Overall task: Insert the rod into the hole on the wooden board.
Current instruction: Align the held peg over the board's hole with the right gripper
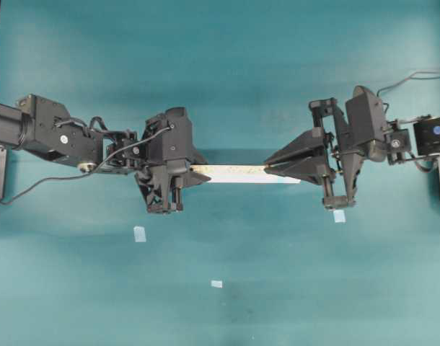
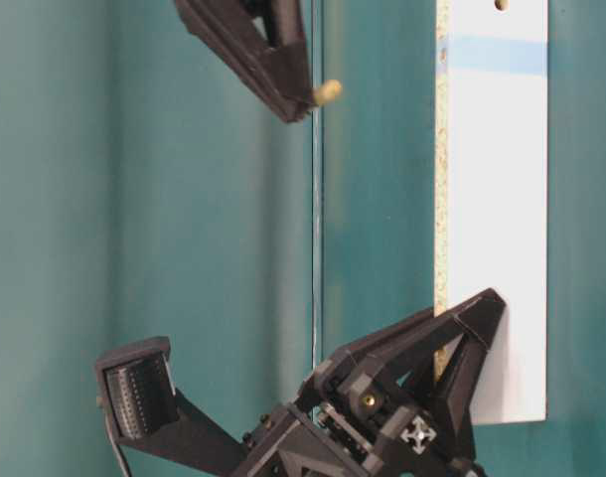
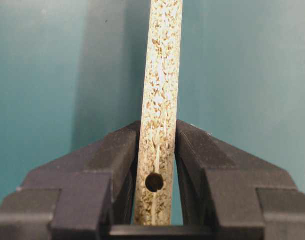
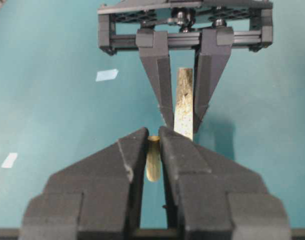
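The wooden board [image 1: 234,173] lies lengthwise between the two arms. My left gripper [image 1: 195,171] is shut on its left end. In the left wrist view the fingers [image 3: 117,155] clamp the speckled board [image 3: 162,75], with that end's dark hole [image 3: 154,182] between them. My right gripper [image 1: 267,166] is shut on the rod [image 4: 153,162], a short cream peg. In the table-level view the rod's tip [image 2: 327,92] sticks out of the jaws, apart from the board [image 2: 497,219]. The hole [image 2: 501,5] sits in the speckled edge, level with the light-blue stripe [image 2: 492,55].
Pale-blue tape squares lie on the teal table [image 1: 220,72]: one at the front left [image 1: 139,233], one at the front middle [image 1: 216,283], one under the right arm [image 1: 339,215]. Two of them show in the right wrist view [image 4: 106,75] [image 4: 9,160].
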You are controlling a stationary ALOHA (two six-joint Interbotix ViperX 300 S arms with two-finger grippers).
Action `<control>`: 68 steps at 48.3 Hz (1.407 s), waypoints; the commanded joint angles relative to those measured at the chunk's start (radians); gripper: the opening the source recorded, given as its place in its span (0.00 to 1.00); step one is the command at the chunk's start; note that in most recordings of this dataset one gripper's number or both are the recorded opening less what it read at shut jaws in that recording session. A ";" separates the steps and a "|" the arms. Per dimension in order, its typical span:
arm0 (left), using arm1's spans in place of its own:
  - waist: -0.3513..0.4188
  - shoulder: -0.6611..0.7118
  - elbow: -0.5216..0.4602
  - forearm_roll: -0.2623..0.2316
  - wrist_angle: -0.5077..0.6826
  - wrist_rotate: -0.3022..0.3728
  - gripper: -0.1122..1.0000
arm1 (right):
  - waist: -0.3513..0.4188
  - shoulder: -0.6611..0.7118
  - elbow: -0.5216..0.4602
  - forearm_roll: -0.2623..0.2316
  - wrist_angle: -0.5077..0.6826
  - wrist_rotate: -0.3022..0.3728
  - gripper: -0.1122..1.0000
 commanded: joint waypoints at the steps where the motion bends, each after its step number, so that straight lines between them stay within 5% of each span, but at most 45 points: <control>1: -0.011 -0.014 -0.002 0.003 -0.006 0.009 0.39 | -0.003 0.028 -0.003 0.021 -0.074 -0.018 0.20; 20: -0.020 -0.014 0.005 0.003 0.003 0.006 0.39 | -0.003 0.083 0.077 0.097 -0.212 -0.084 0.20; 68: -0.020 -0.015 0.005 0.005 0.003 0.005 0.39 | -0.003 0.144 0.095 0.098 -0.235 -0.107 0.20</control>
